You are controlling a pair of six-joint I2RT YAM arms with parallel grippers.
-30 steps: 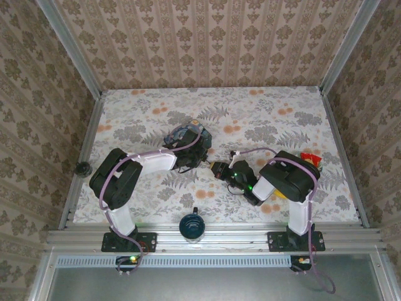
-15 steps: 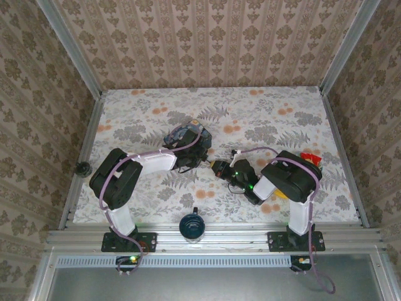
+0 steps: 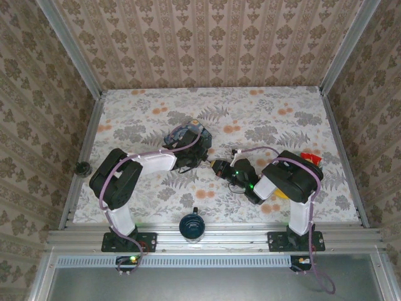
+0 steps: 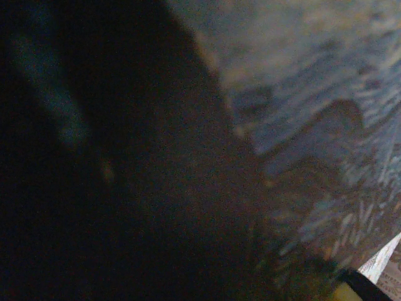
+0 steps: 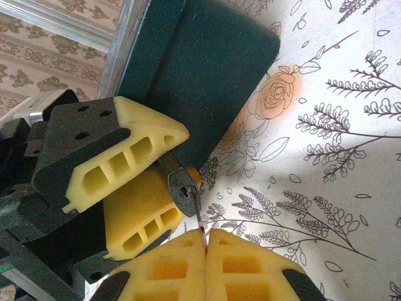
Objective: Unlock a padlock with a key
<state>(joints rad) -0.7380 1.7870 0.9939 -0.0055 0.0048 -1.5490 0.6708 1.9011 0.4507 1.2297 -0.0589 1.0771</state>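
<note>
Both closed: L gripper (image 5: 178,162) on padlock (image 5: 182,191), R gripper (image 5: 205,236) on key (image 5: 198,219).

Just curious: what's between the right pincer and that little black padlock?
A thin metal key, pinched in the right pincer, its tip at the padlock; right wrist view.

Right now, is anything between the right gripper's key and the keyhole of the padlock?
Nothing visible does. The key, pinched in the shut right gripper, points at the keyhole of the padlock, tip at or just short of it. The left gripper holds the padlock from the sides, leaving that face bare.
</note>
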